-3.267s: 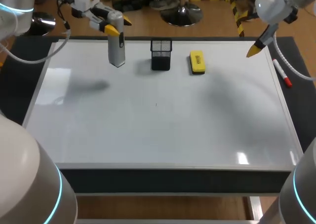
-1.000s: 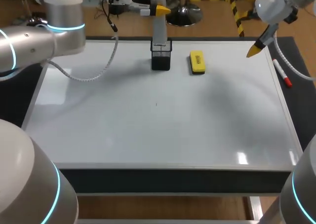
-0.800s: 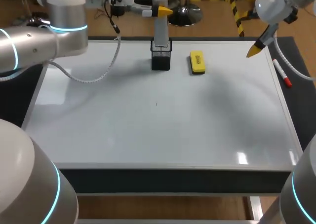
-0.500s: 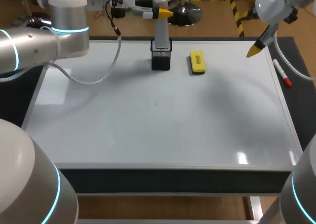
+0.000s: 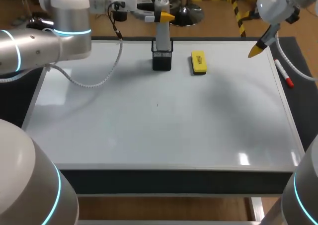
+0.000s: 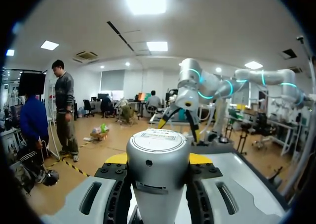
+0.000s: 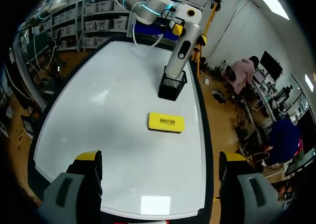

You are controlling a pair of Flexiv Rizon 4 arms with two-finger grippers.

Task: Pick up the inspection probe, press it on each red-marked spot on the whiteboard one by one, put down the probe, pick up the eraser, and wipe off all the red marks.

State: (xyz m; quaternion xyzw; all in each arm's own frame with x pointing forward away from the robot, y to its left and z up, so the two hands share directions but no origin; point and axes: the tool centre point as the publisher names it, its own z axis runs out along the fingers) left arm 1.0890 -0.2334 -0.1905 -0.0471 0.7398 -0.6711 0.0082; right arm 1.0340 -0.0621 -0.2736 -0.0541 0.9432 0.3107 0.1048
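Nearest you, the whiteboard shows a tiny dark speck near its middle. Farther back the yellow eraser lies flat just right of the black mesh holder, and a red marker lies beside the board's right edge. At the far edge your left gripper pinches the top of the silver inspection probe, upright with its lower end in the holder, while your right gripper hangs over the far right corner, fingers spread wide.

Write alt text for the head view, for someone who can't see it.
The left gripper holds the grey probe upright, its lower end in the black mesh holder on the whiteboard. A yellow eraser lies beside it.
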